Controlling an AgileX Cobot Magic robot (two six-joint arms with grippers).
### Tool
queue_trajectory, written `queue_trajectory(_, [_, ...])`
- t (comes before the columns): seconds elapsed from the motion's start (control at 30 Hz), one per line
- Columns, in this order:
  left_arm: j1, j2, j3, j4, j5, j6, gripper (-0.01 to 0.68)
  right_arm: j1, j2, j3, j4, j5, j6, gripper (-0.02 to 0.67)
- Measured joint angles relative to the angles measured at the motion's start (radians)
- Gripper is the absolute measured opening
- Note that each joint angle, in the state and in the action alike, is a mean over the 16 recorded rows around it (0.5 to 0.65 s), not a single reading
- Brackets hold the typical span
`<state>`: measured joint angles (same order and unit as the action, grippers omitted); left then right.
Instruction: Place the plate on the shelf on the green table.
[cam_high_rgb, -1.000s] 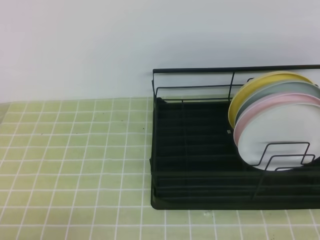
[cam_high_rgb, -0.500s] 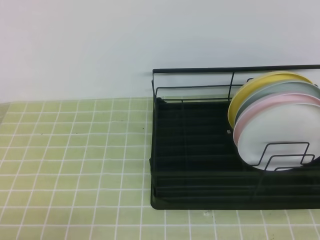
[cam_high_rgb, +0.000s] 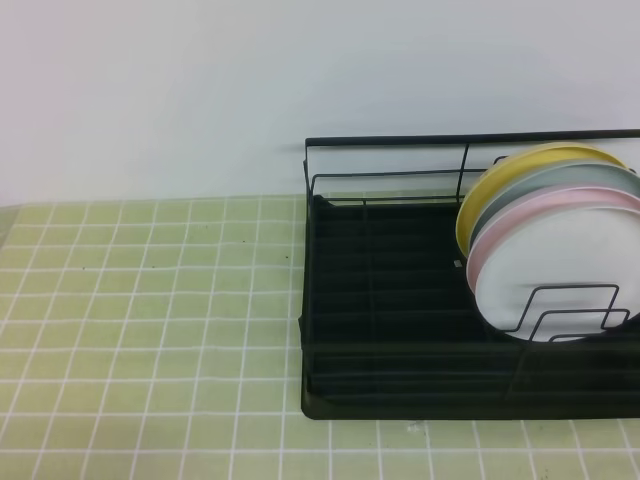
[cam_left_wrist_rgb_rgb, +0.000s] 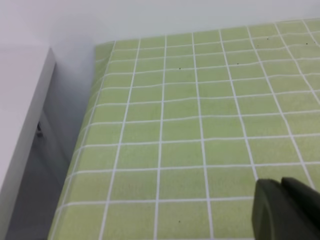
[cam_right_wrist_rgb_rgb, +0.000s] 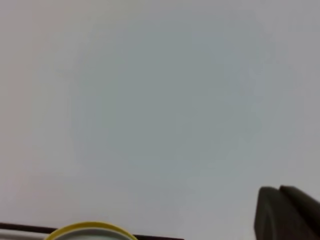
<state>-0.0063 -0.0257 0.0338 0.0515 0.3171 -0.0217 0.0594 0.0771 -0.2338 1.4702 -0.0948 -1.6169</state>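
Note:
The white plate (cam_high_rgb: 560, 250) stands on edge in the front slot of the shelf (cam_high_rgb: 390, 330), a black wire rack on the green table (cam_high_rgb: 150, 320), at the right of the high view. No gripper touches it. Neither arm shows in the high view. The left gripper (cam_left_wrist_rgb_rgb: 282, 210) appears only as dark fingertips pressed together, shut and empty, low over bare green tiles (cam_left_wrist_rgb_rgb: 200, 125). In the right wrist view the right gripper (cam_right_wrist_rgb_rgb: 282, 215) is also shut and empty, facing the white wall above the rack.
Behind the white plate lean a pink plate (cam_high_rgb: 520, 215), a pale grey-green plate (cam_high_rgb: 545, 183) and a yellow plate (cam_high_rgb: 480, 200). The yellow plate's rim (cam_right_wrist_rgb_rgb: 90, 231) and the rack's top rail (cam_right_wrist_rgb_rgb: 20, 229) show below the right gripper. The table's left edge (cam_left_wrist_rgb_rgb: 75, 160) drops off beside a white panel.

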Motion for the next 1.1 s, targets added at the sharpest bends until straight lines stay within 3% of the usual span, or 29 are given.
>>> queue_trajectory(0.1, [0.000, 0.000, 0.000, 0.000, 0.000, 0.000, 0.000, -0.003, -0.028, 0.043, -0.255, 0.043, 0.225, -0.001])
queue_trajectory(0.37, [0.000, 0.000, 0.000, 0.000, -0.001, 0.000, 0.000, -0.016, -0.082, 0.144, -1.079, 0.292, 1.032, -0.001])
queue_trajectory(0.53, [0.000, 0.000, 0.000, 0.000, -0.001, 0.000, 0.000, -0.024, -0.084, 0.183, -1.456, 0.410, 1.406, -0.001])
queue_trajectory(0.7, [0.000, 0.000, 0.000, 0.000, -0.001, 0.000, 0.000, -0.024, -0.084, 0.213, -1.596, 0.448, 1.577, -0.001])
queue_trajectory(1.1, [0.000, 0.000, 0.000, 0.000, -0.001, 0.000, 0.000, -0.013, -0.084, 0.235, -1.672, 0.436, 1.617, -0.001])
